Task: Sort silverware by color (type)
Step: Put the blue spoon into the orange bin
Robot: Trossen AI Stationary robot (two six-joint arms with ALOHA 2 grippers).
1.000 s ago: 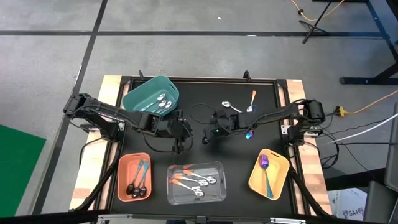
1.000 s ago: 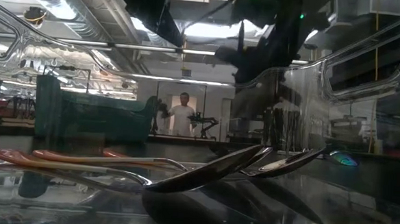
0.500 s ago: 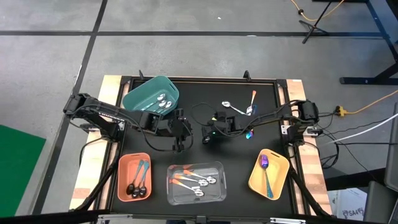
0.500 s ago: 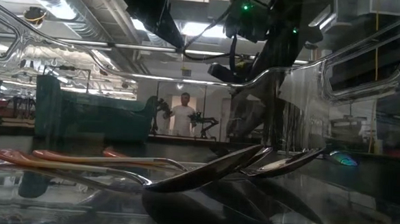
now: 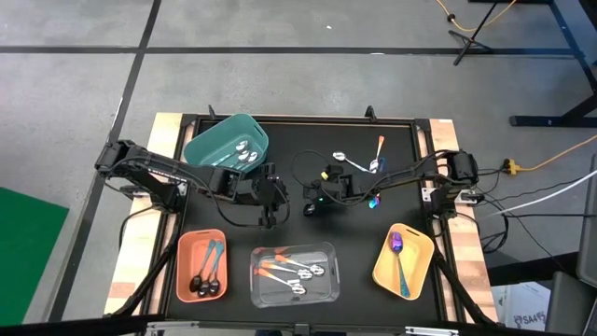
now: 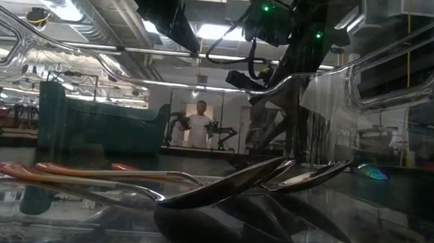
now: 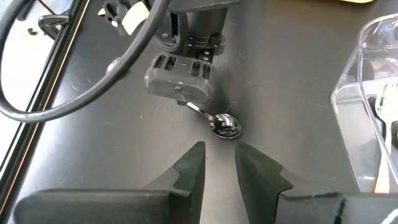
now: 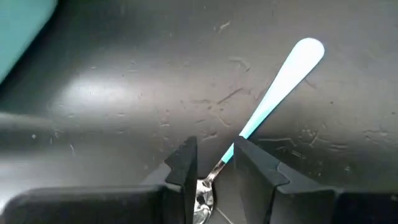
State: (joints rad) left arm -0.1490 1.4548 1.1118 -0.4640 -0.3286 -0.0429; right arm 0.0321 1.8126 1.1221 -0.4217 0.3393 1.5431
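My right gripper (image 5: 312,203) stands mid-table, part open over a spoon with a teal handle (image 8: 297,61) and a dark bowl (image 7: 225,125). My left gripper (image 7: 219,152) faces it from the table's left, a short way from the bowl, open with nothing between its fingers. Two more spoons (image 5: 347,161) (image 5: 378,149) lie flat on the black mat at the far right. Sorted spoons lie in the teal bin (image 5: 207,147), salmon bin (image 5: 187,252), clear bin (image 5: 322,250) and yellow bin (image 5: 417,266). My right gripper holds its two fingers open over the spoon's thin neck (image 8: 225,160), just where the teal handle begins. The fingers slant down and lie across the spoon. The handle sticks out past the fingertips and the bowl (image 7: 225,125) points toward my left gripper, resting on the mat.
The four bins stand along the table's left and near sides. A purple glint (image 5: 375,200) shows under the right arm. Cables loop over the mat (image 5: 303,166). In the low view a person (image 6: 198,125) stands far off in the room.
My right gripper has rolled about its own pointing line and edged slightly toward my left gripper, leaving the spoon lying on the mat. My left gripper has kept still.
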